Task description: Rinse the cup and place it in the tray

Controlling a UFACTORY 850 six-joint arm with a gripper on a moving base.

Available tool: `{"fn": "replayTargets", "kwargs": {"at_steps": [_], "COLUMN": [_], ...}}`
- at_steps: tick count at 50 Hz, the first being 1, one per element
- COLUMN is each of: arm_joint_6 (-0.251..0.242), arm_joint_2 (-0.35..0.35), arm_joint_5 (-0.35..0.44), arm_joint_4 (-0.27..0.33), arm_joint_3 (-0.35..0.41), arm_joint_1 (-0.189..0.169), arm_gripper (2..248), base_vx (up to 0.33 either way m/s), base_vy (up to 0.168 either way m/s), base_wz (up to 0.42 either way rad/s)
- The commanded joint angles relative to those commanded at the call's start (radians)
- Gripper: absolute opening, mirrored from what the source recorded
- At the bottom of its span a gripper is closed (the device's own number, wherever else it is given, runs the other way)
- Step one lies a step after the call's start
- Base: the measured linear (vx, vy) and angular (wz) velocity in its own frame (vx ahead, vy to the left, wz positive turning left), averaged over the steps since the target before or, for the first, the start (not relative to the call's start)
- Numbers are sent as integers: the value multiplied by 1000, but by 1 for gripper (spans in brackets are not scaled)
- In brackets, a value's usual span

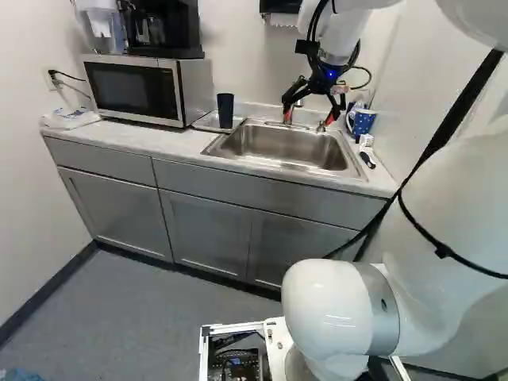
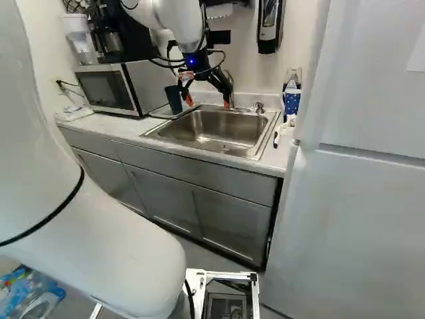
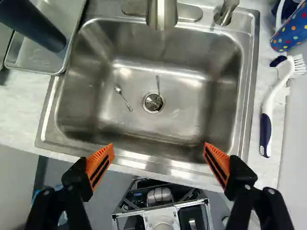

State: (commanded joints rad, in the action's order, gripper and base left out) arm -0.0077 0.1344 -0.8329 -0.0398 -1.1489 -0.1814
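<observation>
My gripper (image 1: 308, 114) hangs above the sink in the left base view, pointing down. In the wrist view the gripper (image 3: 159, 148) stands wide open, with nothing held between its orange pads. A dark blue cup (image 1: 225, 110) stands upright in a shallow metal tray (image 3: 29, 61) on the counter, between the microwave and the sink. That same cup (image 3: 36, 25) is off to one side of the gripper in the wrist view. The steel sink (image 3: 192, 105) lies ahead of the fingers, with two spoons (image 3: 123, 98) near its drain. Beyond its far rim stands the faucet (image 3: 162, 13).
Right of the sink are a spotted blue mug (image 1: 361, 121) and a white-and-blue brush (image 3: 269, 112). A microwave (image 1: 149, 89) with a coffee maker (image 1: 165, 30) on top stands at the counter's left. The tall fridge (image 2: 362, 166) flanks the counter's right end.
</observation>
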Motion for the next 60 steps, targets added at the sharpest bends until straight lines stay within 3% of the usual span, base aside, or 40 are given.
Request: {"fn": "replayTargets", "kwargs": {"at_steps": [23,60], "arm_joint_6": [0,0], "arm_joint_2": [0,0], "arm_joint_5": [0,0], "arm_joint_4": [0,0], "arm_joint_3": [0,0], "arm_joint_1": [0,0], "arm_gripper": [247,247], "base_vx": [-12,-126], "base_vy": [121,135], "base_wz": [-21,-225]}}
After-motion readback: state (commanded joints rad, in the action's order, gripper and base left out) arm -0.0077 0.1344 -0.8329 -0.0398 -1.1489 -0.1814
